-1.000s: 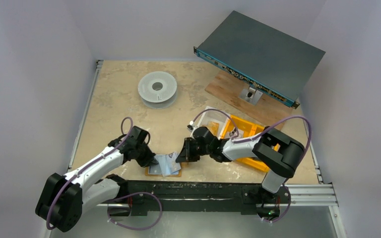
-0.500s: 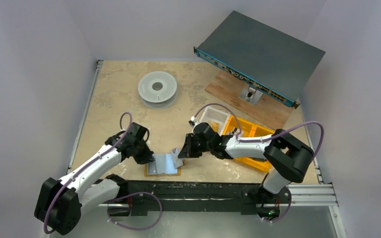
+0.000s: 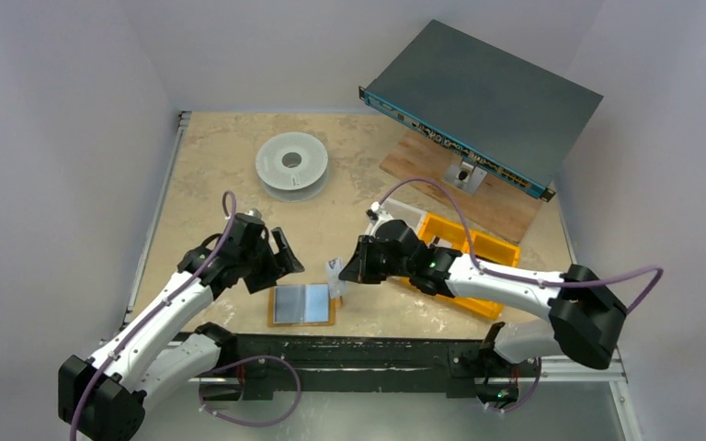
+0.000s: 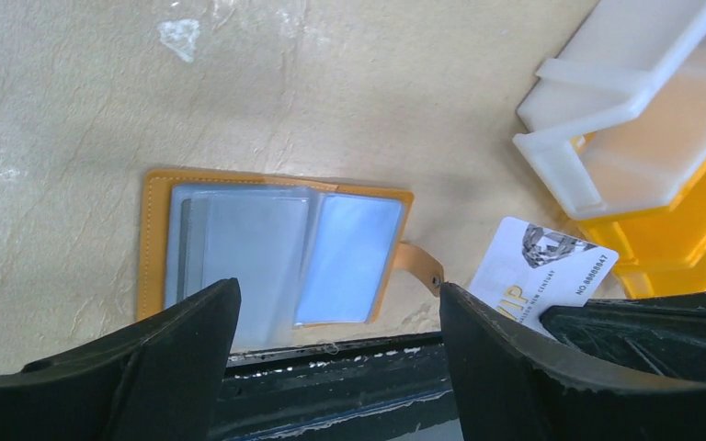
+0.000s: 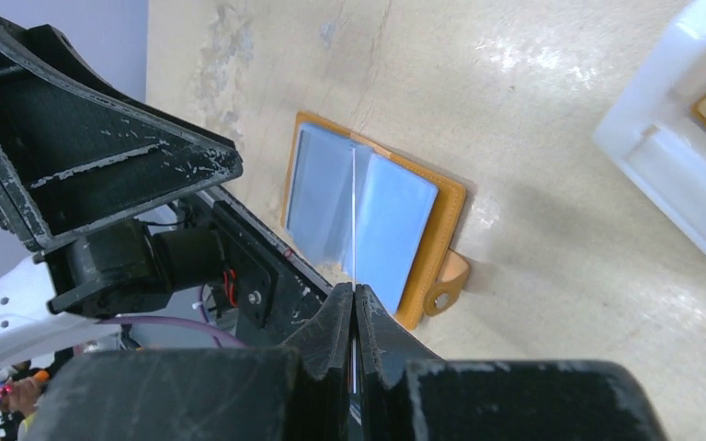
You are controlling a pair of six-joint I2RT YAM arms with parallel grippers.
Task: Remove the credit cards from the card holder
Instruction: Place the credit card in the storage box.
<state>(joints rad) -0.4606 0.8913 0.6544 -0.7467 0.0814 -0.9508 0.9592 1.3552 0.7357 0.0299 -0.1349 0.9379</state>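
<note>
The card holder [image 3: 302, 304] is seen lying open at the near edge of the table [image 3: 221, 175]. A white card [image 4: 540, 274] is pinched in the right gripper [image 5: 354, 303], raised just beside the holder's strap. The left gripper [image 3: 285, 265] is held wide, angled down toward the holder.

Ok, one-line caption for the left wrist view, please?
Left gripper open above the unfolded card holder on the table; right gripper holds a white VIP card beside it.

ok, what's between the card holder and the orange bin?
A white card pinched in the right gripper, beside the card holder's strap; left wrist view shows it.
</note>
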